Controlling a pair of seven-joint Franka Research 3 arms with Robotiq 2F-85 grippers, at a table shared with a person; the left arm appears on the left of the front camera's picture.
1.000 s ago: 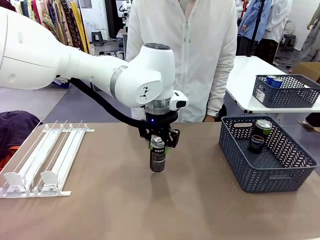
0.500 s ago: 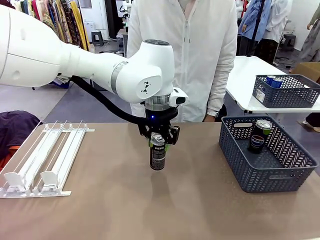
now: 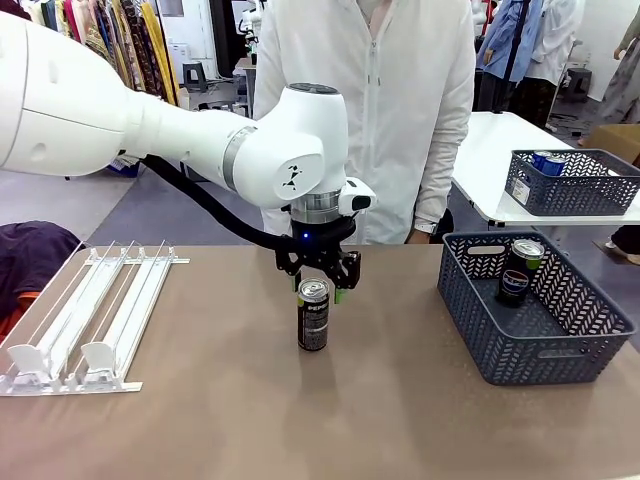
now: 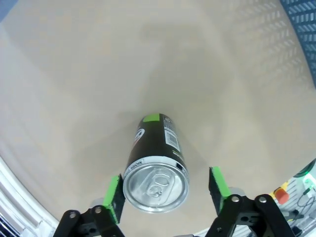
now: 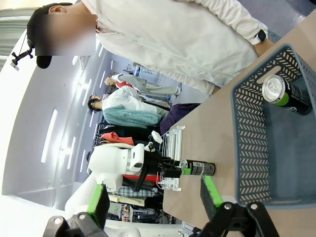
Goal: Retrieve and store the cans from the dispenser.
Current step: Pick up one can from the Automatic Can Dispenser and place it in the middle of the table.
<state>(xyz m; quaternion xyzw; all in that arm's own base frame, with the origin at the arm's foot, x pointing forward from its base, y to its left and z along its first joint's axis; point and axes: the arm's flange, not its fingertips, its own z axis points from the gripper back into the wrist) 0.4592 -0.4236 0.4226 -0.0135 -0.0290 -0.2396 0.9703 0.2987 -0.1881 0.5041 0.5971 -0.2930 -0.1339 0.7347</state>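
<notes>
Dark can [image 3: 313,315] w/ silver top stands upright on the brown table [image 3: 300,420], about mid-table, between the dispenser [image 3: 85,320] at left and the grey basket [image 3: 535,310] at right. Left gripper [image 3: 322,288] hangs just above the can's top, jaws apart; in the left wrist view the green pads [image 4: 114,197] stand clear of the can [image 4: 155,165] on both sides w/ a gap, so nothing is held. Right gripper [image 5: 154,195] is also spread wide and holds nothing; it looks from the right side toward the basket [image 5: 252,143].

One more dark can [image 3: 520,270] stands already inside the basket, near its far wall. Dispenser lanes look empty from here, as far as I can see. On the far right, a second basket [image 3: 570,185] on a white table holds a blue can [image 3: 548,161].

Handling, my judgement: thin aluminium can, smooth and glossy, so slippery for the pads; stiff enough if full, but the wall dents if pinched too hard. If full it is rather heavy for its size & slim, so it tips easily when pushed from the side. Best hold is on the straight wall a bit below the top rim, pads on opposite sides, approach from above. Avoid the rim itself & the tapered shoulder, there the pads can slide off.
</notes>
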